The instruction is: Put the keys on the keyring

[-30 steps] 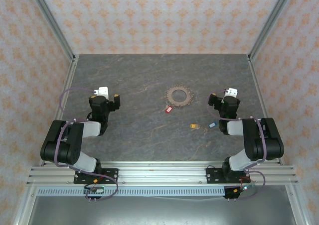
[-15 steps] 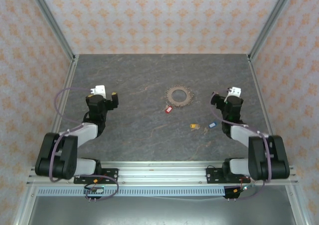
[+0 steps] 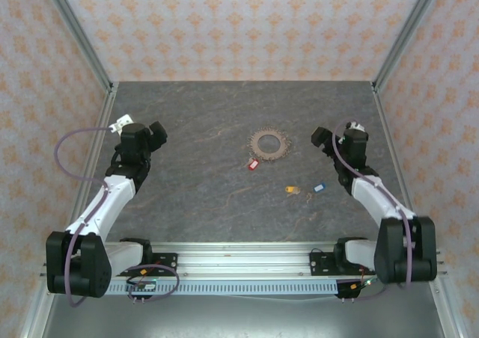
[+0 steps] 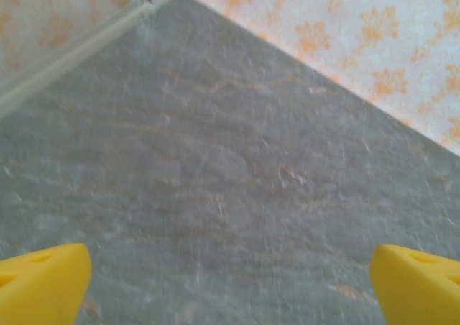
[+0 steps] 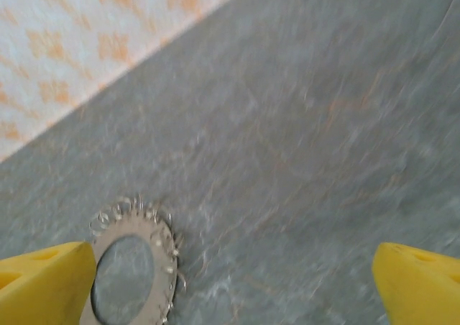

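The keyring (image 3: 268, 143) lies flat near the middle of the table (image 3: 202, 203). It is a grey-brown metal band with a jagged rim and a wide round opening. From the right wrist the keyring (image 5: 133, 267) shows fine wire loops bristling along its outer edge, and the mottled table top shows through its centre.

The keys lie loose on the table, none on the keyring. The red key (image 3: 253, 163) is just beside its near edge. The yellow key (image 3: 292, 191) and blue key (image 3: 319, 188) sit close together, nearer the arm bases.

The table is matte dark grey, veined like slate with faint rusty streaks. The wall (image 3: 239, 24) is pale with an orange floral print.

The left gripper (image 3: 155, 133) is over the far left of the table, jaws spread wide and grasping nothing — its blunt yellow pads (image 4: 43, 282) frame bare table. The right gripper (image 3: 322, 139) is just right of the keyring, likewise spread and empty.
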### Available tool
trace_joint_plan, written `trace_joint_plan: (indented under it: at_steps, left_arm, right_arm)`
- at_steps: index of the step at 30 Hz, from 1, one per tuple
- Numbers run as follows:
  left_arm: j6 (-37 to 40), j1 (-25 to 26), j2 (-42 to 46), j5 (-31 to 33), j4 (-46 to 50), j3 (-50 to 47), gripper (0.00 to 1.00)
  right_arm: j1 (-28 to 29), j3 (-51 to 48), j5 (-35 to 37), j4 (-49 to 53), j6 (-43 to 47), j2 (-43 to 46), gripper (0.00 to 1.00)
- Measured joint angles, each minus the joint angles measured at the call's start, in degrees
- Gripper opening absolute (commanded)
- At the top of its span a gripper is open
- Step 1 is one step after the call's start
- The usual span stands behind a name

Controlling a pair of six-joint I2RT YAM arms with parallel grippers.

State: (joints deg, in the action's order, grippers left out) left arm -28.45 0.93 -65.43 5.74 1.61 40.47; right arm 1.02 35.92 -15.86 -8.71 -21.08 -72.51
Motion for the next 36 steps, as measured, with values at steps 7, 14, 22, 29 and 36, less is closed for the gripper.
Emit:
trace_joint_plan:
  at_steps: [7,14,22,29,36]
  left_arm:
    - [-4.74,2.62,-3.5,-13.18,2.21,0.0,1.0]
    - [-4.59,12.2,-3.74,-16.11,3.34,-0.02,1.0]
    - [-4.72,13.73,-3.74,-16.52,3.37,-0.87,1.0]
    - [-4.7,13.73,-3.74,-16.72,3.39,-0.87,1.0]
    - [-4.63,13.73,-3.74,-17.14,3.39,-0.87,1.0]
  right_arm:
    - [0.46,11.72,-8.57,9.44,-5.25,-15.67,0.74]
    - [6.4,22.84,-9.86,18.45,-3.96,-25.33,0.63]
    - [12.66,32.52,-10.14,24.39,-1.7,-34.6,0.55]
    - [14.47,40.44,-11.28,28.48,-0.61,-38.97,0.51]
    - [15.74,44.19,-11.06,33.14,1.81,-40.87,0.5]
